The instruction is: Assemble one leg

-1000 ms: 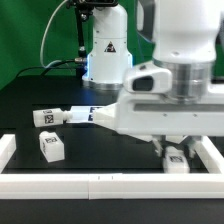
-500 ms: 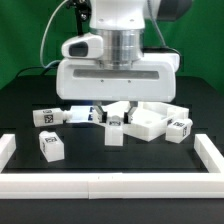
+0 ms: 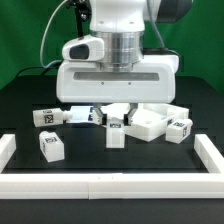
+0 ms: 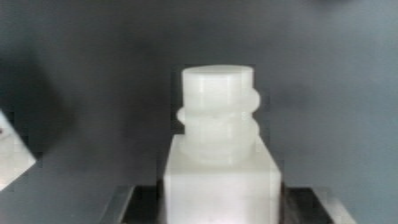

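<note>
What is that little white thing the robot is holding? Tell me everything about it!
The leg is a small white block that looks like plastic. The wrist view shows its square body ending in a round, ridged peg. It lies level, pinched by the dark fingers of the gripper, low over the black table. Whether its bottom touches the table, I cannot tell.
</note>
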Robot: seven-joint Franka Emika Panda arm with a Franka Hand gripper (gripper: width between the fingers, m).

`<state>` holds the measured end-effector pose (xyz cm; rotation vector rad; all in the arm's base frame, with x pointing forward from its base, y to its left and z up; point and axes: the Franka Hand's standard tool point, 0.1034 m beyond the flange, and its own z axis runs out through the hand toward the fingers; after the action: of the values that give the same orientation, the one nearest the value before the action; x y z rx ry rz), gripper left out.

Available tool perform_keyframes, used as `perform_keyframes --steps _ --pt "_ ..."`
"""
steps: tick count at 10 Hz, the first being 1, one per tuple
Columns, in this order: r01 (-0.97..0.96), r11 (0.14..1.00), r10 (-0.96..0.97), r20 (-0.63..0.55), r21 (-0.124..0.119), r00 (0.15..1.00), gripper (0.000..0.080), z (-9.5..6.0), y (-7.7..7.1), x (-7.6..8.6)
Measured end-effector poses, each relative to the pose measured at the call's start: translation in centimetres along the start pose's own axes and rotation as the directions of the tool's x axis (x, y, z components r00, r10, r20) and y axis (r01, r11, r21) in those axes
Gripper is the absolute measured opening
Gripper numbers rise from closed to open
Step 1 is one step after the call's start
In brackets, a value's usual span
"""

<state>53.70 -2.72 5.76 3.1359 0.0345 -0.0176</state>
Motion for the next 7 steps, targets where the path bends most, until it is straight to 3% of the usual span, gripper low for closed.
perform_keyframes --steps 1,3,4,5,7 --pt "0.080 0.997 -0.080 -0.003 -0.003 0.997 0.0284 0.2 1.9 -1.0" --pt "0.217 0.976 -0.218 -0.015 -0.015 0.976 0.0284 1.2 7.1 -3.6" --pt "0.210 0.977 -0.211 -0.030 -0.030 0.977 0.0284 1.9 8.6 -4.4" --pt "0.210 0.977 -0.210 -0.027 -0.035 0.977 0.0284 2.8 8.7 -5.7" --pt "0.214 0.976 -0.215 -0.018 -0.028 0.977 0.0284 2.7 8.4 -5.7"
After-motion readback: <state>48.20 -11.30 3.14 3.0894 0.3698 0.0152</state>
